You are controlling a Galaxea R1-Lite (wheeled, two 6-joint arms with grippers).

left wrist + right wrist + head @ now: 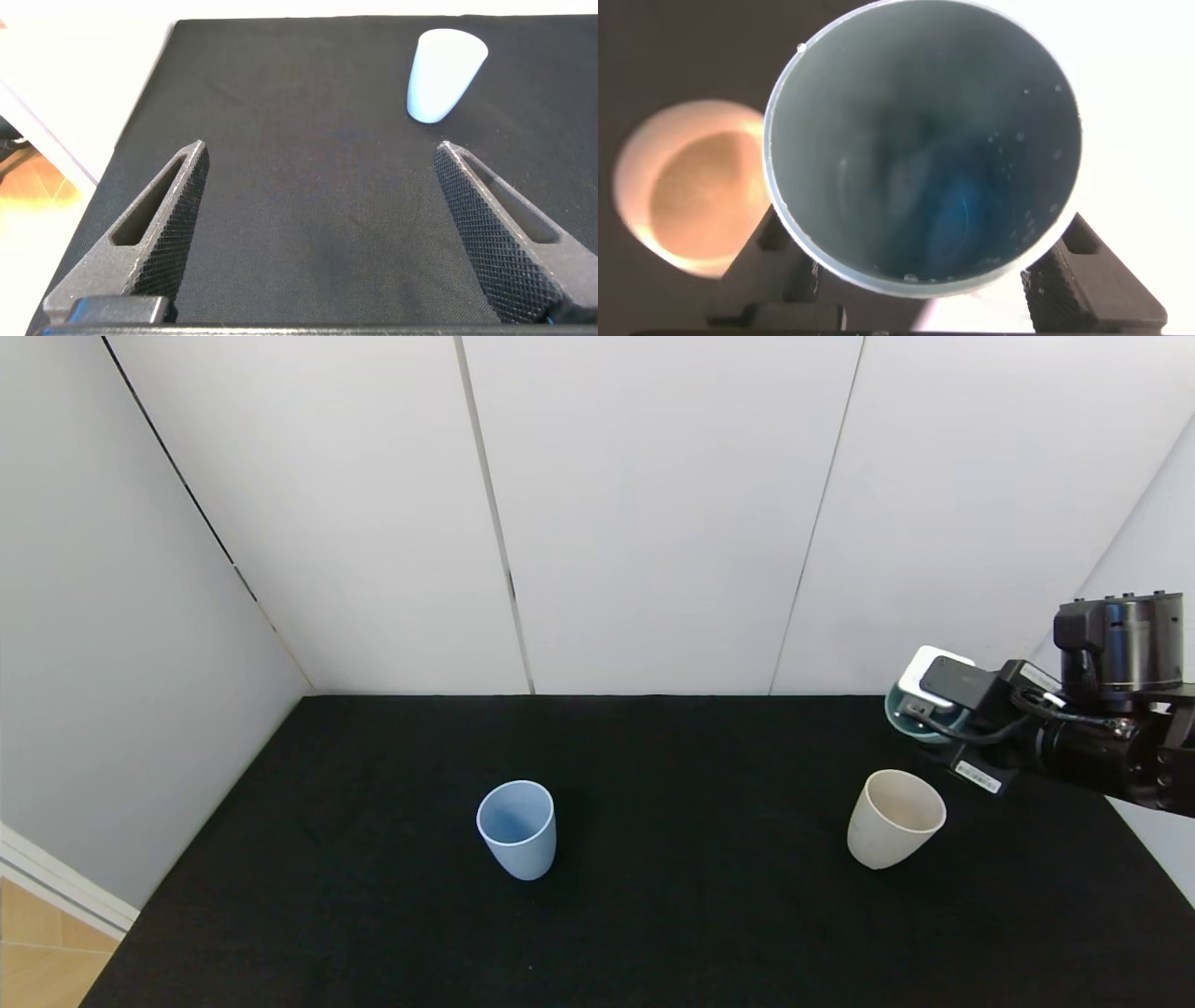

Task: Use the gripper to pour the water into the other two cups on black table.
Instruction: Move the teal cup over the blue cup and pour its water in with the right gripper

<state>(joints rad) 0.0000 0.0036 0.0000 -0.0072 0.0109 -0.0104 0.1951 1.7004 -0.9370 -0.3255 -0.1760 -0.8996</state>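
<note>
Two right gripper (915, 280) jaws clamped around teal cup (920, 140), above cream cup (687, 191).

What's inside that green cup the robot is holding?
The right wrist view looks into the teal-green plastic cup, held in the right gripper: droplets cling to its wall. Any pooled water can't be made out.

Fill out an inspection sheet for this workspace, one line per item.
Surface: black table, covered in fabric, no spill visible.
Job's things: blue cup upright mid-table; cream cup upright toward the right; teal cup held above the table, droplets inside, water level unclear.
Clutter: nothing seen.
Grippers: right gripper shut on the teal cup, just behind the cream cup; left gripper open, empty, above the table.
Cables: black cable on the right wrist.
Surroundings: white wall panels; wood floor at the left.
</note>
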